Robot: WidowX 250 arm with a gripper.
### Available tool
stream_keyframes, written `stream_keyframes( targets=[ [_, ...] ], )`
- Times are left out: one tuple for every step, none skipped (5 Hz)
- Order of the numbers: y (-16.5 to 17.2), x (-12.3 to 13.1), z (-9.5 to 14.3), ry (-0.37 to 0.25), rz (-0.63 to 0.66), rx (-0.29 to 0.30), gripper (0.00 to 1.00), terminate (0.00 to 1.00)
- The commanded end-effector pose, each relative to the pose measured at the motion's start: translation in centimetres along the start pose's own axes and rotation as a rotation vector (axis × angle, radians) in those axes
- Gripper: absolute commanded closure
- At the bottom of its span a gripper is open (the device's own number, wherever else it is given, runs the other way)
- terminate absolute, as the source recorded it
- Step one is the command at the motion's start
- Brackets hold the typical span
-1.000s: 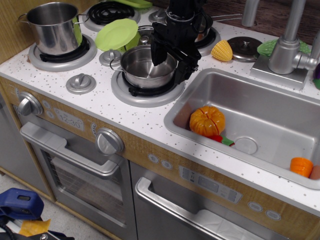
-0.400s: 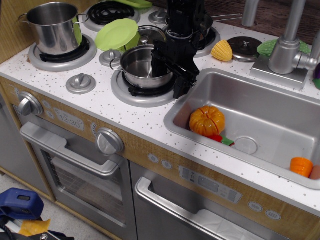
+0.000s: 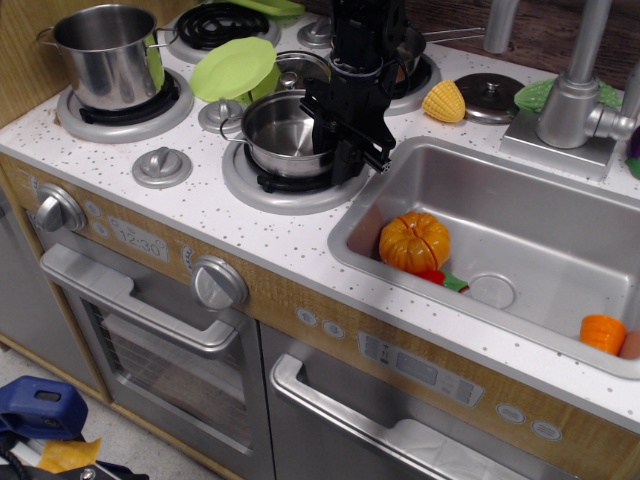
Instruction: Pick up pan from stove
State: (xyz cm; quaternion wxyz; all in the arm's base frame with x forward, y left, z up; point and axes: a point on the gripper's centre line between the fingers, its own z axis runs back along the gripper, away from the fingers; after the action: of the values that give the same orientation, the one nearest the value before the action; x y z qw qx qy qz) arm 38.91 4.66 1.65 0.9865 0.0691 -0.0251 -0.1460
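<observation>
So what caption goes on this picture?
Black robot gripper straddling the rim of the small shiny steel pan on the toy stove.

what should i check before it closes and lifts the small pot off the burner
1. Gripper lined up on the right rim of the pan: ok, its fingers straddle that side.
2. Jaws shut on the rim: cannot tell, the gripper body hides the contact.
3. Pan seated flat on the front burner of the stove: ok.
4. Lift path clear: not ok, the green plate lies close behind the pan.
5. Pan empty: ok for the part visible; the right side is hidden.
6. Stockpot out of the way: ok, it sits apart on the left burner.
</observation>
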Motion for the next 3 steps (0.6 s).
stream_keyframes(
  targets=[
    [1.1, 0.7, 2.1, -0.054, -0.007, 0.038, 1.0, 0.0],
    [1.7, 1.0, 4.6, -0.031, -0.021, 0.084, 1.0, 0.0],
    [2.0, 1.0, 7.0, -0.014, -0.033, 0.124, 1.0, 0.0]
  ],
)
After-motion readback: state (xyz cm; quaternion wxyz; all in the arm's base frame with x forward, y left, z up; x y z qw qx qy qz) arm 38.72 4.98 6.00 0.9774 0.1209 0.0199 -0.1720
